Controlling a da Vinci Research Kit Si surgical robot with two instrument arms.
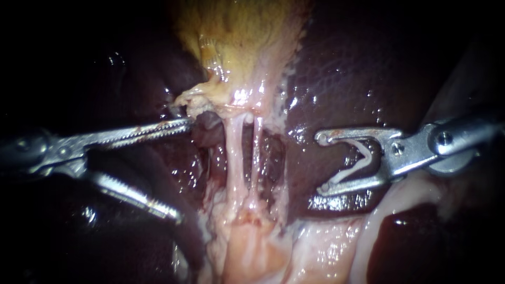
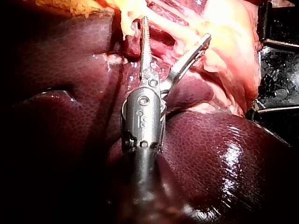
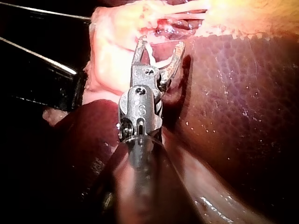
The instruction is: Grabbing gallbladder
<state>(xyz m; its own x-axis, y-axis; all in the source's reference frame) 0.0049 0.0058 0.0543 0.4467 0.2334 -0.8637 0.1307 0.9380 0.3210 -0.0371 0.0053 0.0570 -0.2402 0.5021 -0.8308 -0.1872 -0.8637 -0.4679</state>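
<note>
The yellowish gallbladder (image 1: 239, 37) hangs at the top centre, and two pale tubes (image 1: 235, 158) run down from its neck. My left instrument (image 1: 183, 169) comes in from the left with its toothed jaws wide open. Its upper jaw tip touches the tissue at the gallbladder's neck, while the lower jaw lies over dark liver. In the left wrist view these jaws (image 2: 174, 30) spread apart just short of the gallbladder (image 2: 131, 18). My right instrument (image 1: 322, 163) stands right of the tubes, its jaws holding a white V-shaped clip (image 1: 363, 158), also seen in the right wrist view (image 3: 152, 58).
Dark red liver (image 1: 357, 73) surrounds the field and lies under both instruments (image 2: 224, 154). Pale fatty tissue (image 1: 252, 252) spreads below the tubes. A black frame (image 3: 42, 60) sits beside the specimen.
</note>
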